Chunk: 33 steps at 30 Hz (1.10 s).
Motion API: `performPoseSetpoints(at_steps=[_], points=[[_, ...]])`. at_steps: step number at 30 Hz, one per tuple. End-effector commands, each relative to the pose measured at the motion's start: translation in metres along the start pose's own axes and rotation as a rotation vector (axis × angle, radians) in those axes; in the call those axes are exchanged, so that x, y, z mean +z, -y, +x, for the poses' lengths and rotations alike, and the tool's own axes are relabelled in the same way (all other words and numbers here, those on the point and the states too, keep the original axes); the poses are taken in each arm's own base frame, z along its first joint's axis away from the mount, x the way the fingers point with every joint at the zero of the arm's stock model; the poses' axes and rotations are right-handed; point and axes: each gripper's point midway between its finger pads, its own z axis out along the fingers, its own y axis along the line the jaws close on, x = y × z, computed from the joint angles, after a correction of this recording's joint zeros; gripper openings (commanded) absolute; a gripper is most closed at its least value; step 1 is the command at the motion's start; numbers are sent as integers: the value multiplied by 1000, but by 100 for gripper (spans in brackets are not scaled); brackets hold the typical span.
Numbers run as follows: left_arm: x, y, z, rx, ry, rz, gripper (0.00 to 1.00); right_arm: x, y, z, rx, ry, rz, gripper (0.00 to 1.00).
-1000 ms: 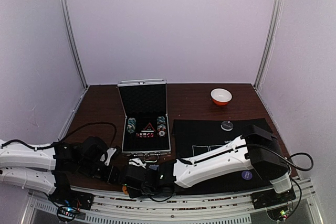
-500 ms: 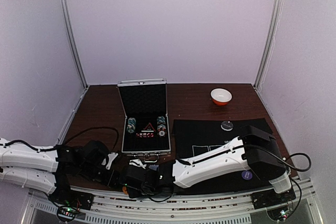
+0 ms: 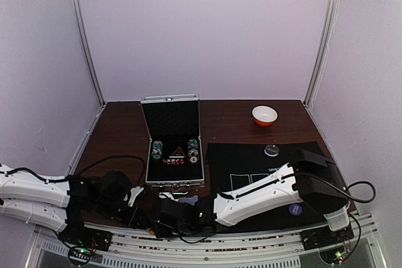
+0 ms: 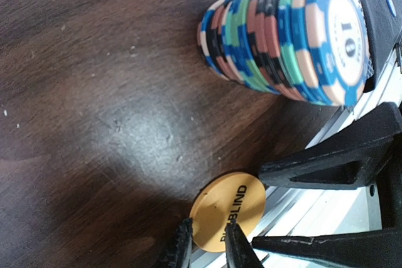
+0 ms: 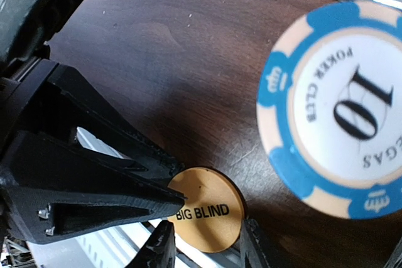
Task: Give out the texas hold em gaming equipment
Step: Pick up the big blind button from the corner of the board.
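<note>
Two grippers meet at the orange disc [image 5: 205, 210], at six o'clock by the near edge of the table [image 4: 94, 92]. Your left gripper [image 4: 208, 229] pinches its rim; the right gripper [image 5: 207, 225] straddles it, grip unclear. Free one before lifting. At twelve, the open case [image 3: 171, 117] holds chips [image 3: 157, 150].

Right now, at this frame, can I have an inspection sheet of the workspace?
Surface: dark brown wooden table, black felt mat at right.
Job's things: striped poker chip stack beside orange round BIG BLIND disc at near edge; more chips inside open silver aluminium case; purple disc on mat.
Clutter: the case; white-and-orange bowl.
Grippers: left gripper shut, tips at the disc's rim; right gripper straddles it, grip unclear.
Cables: black cables loop beside both arms.
Surroundings: pale lilac walls.
</note>
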Motion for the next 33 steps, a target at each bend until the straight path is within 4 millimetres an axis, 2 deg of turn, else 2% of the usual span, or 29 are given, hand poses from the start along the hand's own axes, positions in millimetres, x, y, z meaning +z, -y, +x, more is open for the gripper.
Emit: performPoseSetpoints(at_steps=[1, 10, 19, 26, 33], points=[[3, -1, 17, -8, -49, 26, 20, -2, 7, 18, 44, -77, -8, 38], [1, 0, 17, -10, -41, 32, 20, -11, 30, 27, 99, -89, 43, 37], [2, -1, 18, -10, -44, 29, 20, 4, 30, 33, 142, -89, 11, 37], [1, 0, 16, -8, -37, 29, 20, 13, 29, 23, 153, -48, 1, 39], [2, -1, 17, -9, -36, 31, 18, 12, 10, 12, 159, -14, -94, 40]])
